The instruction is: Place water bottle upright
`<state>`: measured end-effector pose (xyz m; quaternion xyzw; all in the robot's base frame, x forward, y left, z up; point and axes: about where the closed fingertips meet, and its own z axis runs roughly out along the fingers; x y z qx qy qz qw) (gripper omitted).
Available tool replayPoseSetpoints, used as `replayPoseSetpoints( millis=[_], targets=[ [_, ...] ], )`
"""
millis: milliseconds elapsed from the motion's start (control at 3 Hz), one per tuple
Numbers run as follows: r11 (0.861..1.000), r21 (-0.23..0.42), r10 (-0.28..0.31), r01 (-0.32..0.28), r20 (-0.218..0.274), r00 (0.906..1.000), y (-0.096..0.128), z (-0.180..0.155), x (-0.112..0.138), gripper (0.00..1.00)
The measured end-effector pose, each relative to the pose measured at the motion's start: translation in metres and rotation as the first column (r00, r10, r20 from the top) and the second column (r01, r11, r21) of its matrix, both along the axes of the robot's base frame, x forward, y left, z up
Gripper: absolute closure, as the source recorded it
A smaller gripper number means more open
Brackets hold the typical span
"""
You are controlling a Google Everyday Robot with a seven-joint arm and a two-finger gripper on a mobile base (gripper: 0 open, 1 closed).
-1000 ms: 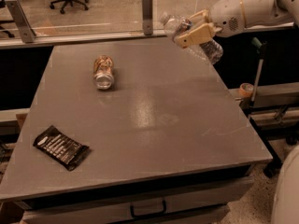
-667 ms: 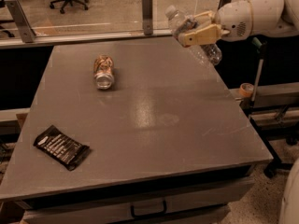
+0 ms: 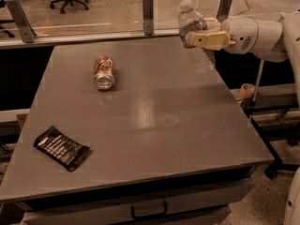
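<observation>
The water bottle (image 3: 197,48) is a clear ribbed plastic bottle with a white cap. It is held nearly upright, tilted slightly, above the table's far right corner. My gripper (image 3: 202,35) comes in from the right on a white arm and is shut on the water bottle around its upper body. The bottle's base hangs just over the grey table (image 3: 154,125) near its right edge. The label band is partly hidden behind the fingers.
A brown-gold metal can (image 3: 104,72) lies on its side at the far left-centre of the table. A black snack packet (image 3: 61,147) lies near the front left. A glass barrier with posts (image 3: 148,13) runs behind the table. The table's right edge drops off beside the arm.
The gripper has turned the bottle from a slanted pose to nearly upright, cap now at the top. It has moved slightly toward the table's far right corner.
</observation>
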<state>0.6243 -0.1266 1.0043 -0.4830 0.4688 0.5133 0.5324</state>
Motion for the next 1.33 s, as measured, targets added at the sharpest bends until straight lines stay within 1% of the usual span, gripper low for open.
replayPoseSetpoints(
  millis=[333, 667, 1000, 1333],
  targets=[
    [1.0, -0.001, -0.001, 0.001, 0.0, 1.0, 0.0, 0.0, 0.0, 1.0],
    [0.996, 0.082, -0.02, 0.021, -0.007, 0.9998, 0.001, 0.0, -0.001, 1.0],
    [0.981, 0.18, -0.062, 0.066, -0.028, 0.9977, -0.003, -0.003, -0.009, 1.0],
    [0.966, 0.236, -0.098, 0.103, -0.034, 0.9947, -0.009, -0.008, -0.019, 1.0]
  ],
)
